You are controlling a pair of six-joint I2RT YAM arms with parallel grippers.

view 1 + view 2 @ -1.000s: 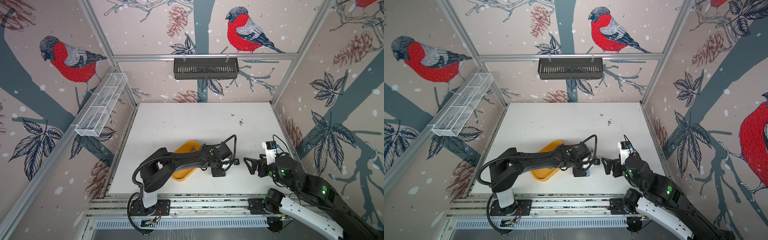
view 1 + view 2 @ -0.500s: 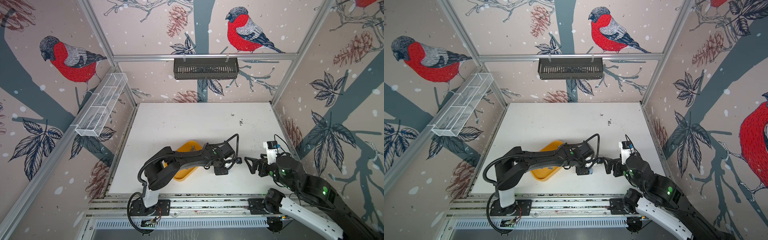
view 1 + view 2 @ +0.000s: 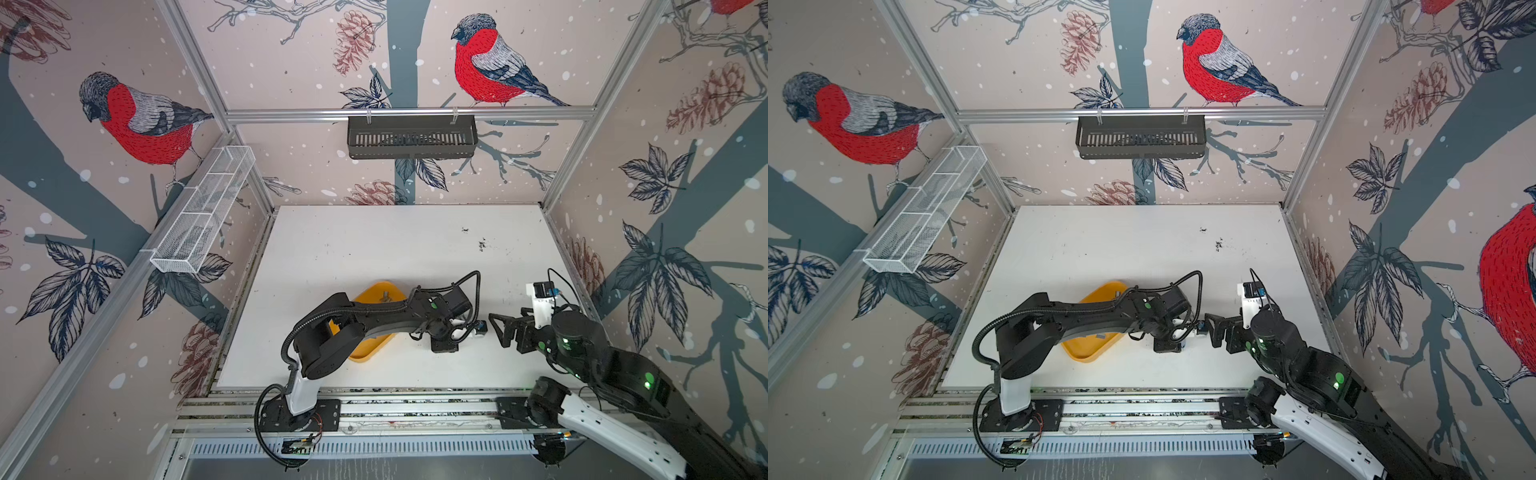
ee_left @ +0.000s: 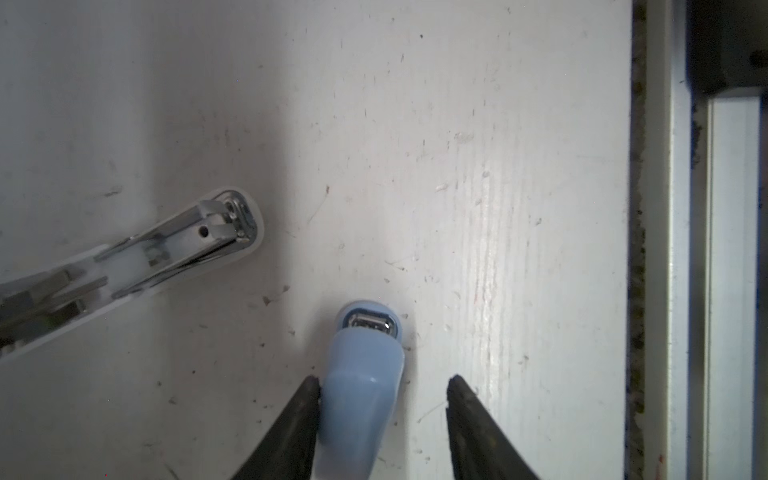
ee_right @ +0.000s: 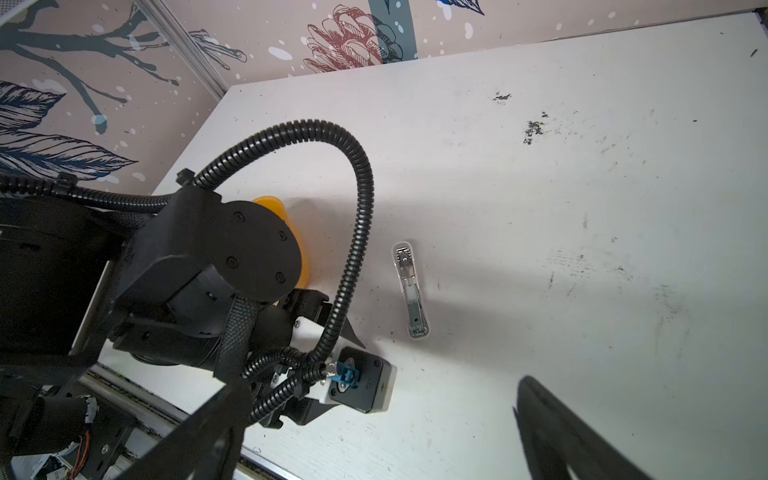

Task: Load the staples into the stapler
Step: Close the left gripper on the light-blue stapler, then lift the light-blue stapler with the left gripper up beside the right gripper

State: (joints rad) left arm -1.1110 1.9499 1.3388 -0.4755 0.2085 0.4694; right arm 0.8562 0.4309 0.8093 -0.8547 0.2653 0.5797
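Two separate staplers lie on the white table. The white one with the bare metal magazine [image 4: 166, 245] lies flat and also shows in the right wrist view [image 5: 409, 291]. The light-blue one [image 4: 361, 374] sits between the fingers of my left gripper [image 4: 382, 380], which is open: one finger touches the blue side and the other stands apart. In both top views the left gripper [image 3: 442, 345] [image 3: 1167, 345] points down at the table. My right gripper [image 3: 496, 330] [image 5: 382, 384] hovers open just to its right, holding nothing. Small grey staples [image 3: 386, 296] lie in the yellow tray.
The yellow tray [image 3: 374, 353] [image 3: 1092, 355] sits under the left arm's forearm. The table's front edge and a metal rail [image 4: 673, 249] run close by the left gripper. A black basket [image 3: 411, 137] and a white wire shelf [image 3: 203, 208] hang on the walls.
The left gripper's jaws have narrowed around the light-blue stapler, and the left arm has shifted slightly right. The right arm has stayed in place, open.
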